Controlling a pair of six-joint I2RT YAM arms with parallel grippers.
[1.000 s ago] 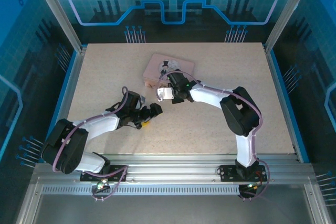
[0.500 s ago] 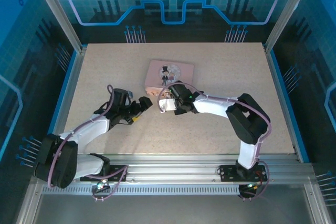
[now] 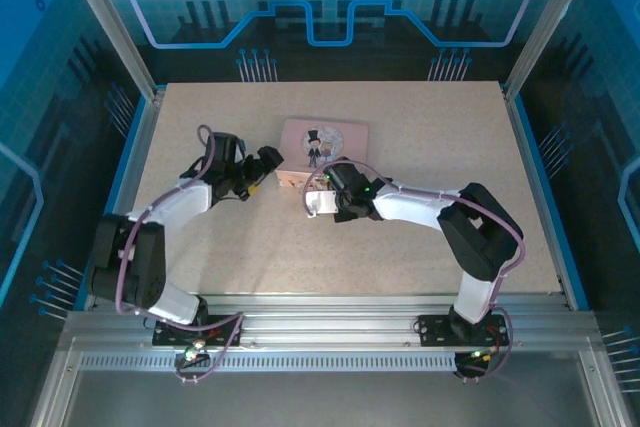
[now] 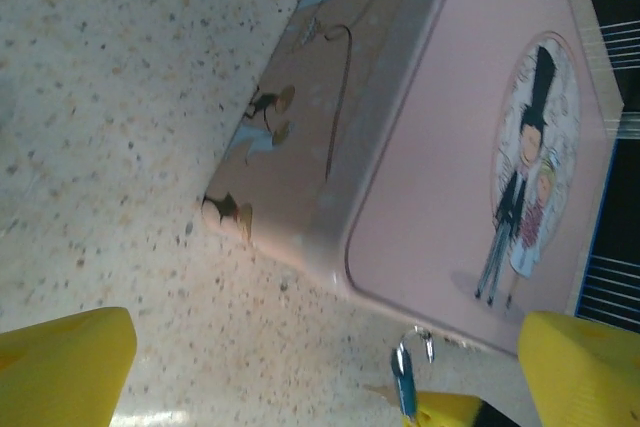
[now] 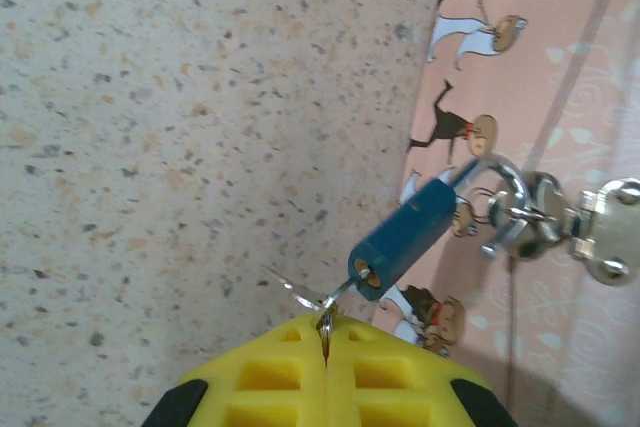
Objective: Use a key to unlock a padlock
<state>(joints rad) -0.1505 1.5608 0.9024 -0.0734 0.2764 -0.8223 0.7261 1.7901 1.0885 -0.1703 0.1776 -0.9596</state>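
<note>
Blue-bodied, the padlock (image 5: 405, 237) is hung on the hasp (image 5: 545, 217) of the pink box (image 5: 540, 57). The key (image 5: 322, 302), at its keyhole, is mostly hidden within the right gripper's (image 5: 325, 352) clamped jaws. The left gripper (image 3: 262, 171) is held beside the box with jaws wide apart, arm outstretched.

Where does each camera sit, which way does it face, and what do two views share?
Top external: high behind the arms, looking down at the table; both show.
Left wrist: low, facing the pink box; the open left gripper frames it.
Right wrist: along the shut right gripper, on the key in the padlock.
Shared: both wrist views show padlock and box.
</note>
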